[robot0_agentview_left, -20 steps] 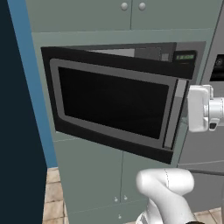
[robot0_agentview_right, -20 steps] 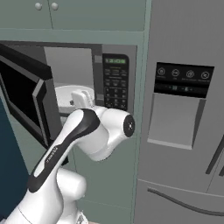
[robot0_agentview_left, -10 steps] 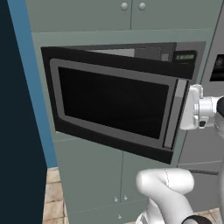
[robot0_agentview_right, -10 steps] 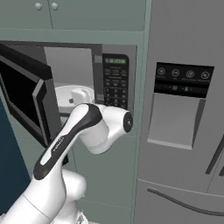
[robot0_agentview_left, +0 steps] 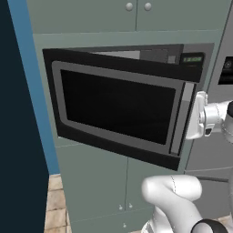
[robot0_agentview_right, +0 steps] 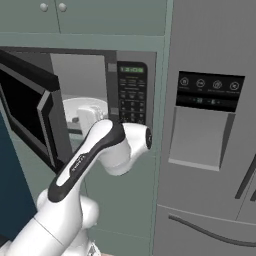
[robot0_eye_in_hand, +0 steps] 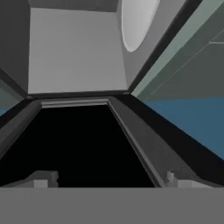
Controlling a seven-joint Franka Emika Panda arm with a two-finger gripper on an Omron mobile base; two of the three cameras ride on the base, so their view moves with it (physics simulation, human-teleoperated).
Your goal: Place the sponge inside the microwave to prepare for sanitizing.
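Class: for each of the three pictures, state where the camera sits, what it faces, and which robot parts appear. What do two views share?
Left base view: behind-left, facing the microwave door's outside; arm at right.
Right base view: behind-right, facing keypad, white plate, refrigerator; arm from lower left.
Hand view: on the hand, facing door and cavity; open gripper at bottom.
Shared: both base views show the open door.

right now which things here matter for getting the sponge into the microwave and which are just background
For the job:
- microwave, its door swung open
- white turntable plate inside the pale cavity
- gripper, jaws open and holding nothing, by the door opening

Just there:
- fridge with its dispenser panel, right of the microwave
- upper cabinet doors with round knobs
- lower cabinet
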